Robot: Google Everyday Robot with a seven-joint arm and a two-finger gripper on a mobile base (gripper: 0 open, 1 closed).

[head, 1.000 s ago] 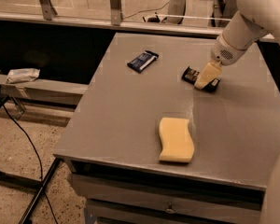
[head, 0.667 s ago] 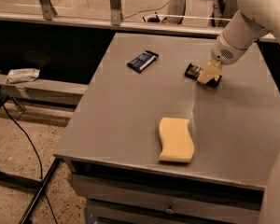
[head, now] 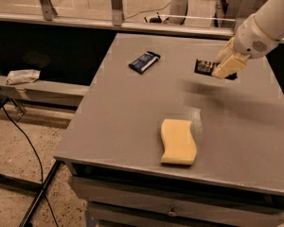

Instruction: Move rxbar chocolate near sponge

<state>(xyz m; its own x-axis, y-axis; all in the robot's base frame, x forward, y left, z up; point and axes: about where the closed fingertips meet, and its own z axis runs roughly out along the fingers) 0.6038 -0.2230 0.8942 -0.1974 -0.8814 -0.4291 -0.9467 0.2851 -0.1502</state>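
Note:
The rxbar chocolate (head: 205, 66) is a small dark bar with pale lettering at the far right of the grey table (head: 128, 108). My gripper (head: 223, 69) comes down from the upper right on a white arm and is shut on the bar's right end. The bar is held a little above the table, with a shadow under it. The sponge (head: 178, 141) is pale yellow with wavy sides. It lies flat near the table's front edge, well in front of the bar and slightly to its left.
A dark blue wrapped bar (head: 144, 61) lies at the far left-centre of the table. A white crumpled thing (head: 21, 75) sits on a low ledge to the left. A black cable (head: 23, 136) runs over the floor. A railing and glass stand behind the table.
The gripper has closed around the rxbar chocolate and risen slightly with it. The bar now hangs just off the table. The sponge and the blue bar have not moved.

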